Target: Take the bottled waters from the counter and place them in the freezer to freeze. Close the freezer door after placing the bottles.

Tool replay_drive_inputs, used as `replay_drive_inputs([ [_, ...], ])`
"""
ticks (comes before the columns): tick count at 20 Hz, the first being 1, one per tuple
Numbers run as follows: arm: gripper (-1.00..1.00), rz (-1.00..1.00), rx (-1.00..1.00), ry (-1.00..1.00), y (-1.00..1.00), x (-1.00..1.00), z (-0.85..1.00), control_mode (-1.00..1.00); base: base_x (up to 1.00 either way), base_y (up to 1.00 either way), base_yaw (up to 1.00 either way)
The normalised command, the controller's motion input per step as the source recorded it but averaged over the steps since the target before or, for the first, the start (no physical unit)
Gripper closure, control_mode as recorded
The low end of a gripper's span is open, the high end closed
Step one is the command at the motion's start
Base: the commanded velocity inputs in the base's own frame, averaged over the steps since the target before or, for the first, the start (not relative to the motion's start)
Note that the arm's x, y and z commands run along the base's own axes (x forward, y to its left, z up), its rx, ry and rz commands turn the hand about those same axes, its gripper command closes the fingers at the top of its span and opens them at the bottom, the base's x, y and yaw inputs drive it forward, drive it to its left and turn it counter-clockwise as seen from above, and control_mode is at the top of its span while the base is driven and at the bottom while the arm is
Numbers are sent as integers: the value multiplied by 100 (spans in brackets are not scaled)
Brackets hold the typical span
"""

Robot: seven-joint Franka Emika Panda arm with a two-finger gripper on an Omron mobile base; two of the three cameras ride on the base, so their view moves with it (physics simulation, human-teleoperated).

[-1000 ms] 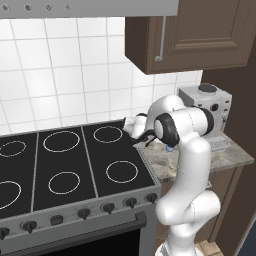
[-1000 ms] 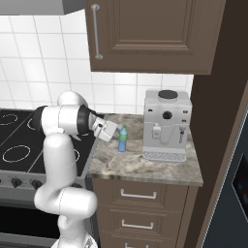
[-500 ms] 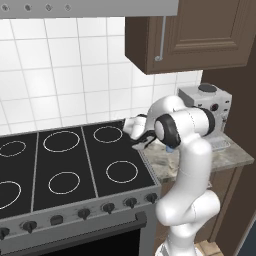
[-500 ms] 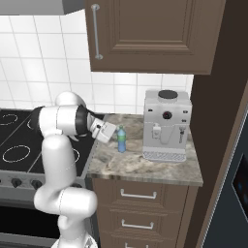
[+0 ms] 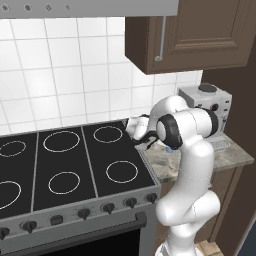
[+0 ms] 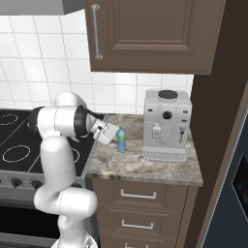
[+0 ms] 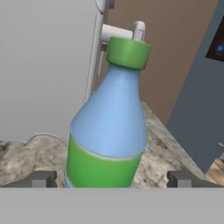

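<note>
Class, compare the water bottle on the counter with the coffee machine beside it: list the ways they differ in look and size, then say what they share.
The water bottle is blue with a green cap and green label; the coffee machine is pale grey with a dark round top. The water bottle is small and slim with a narrowing neck; the coffee machine is far taller, wider and boxy. Both stand upright on the stone counter, side by side but apart.

The gripper [image 6: 112, 135] sits just beside the upright bottle [image 6: 121, 139] on the counter [image 6: 145, 167].
</note>
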Motion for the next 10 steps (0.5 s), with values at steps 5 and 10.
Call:
replay_drive_inputs([
  [5, -100, -5, 0, 0, -14, 0, 0, -100, 0, 0, 0],
  [10, -100, -2, 0, 0, -10, 0, 0, -100, 0, 0, 0],
])
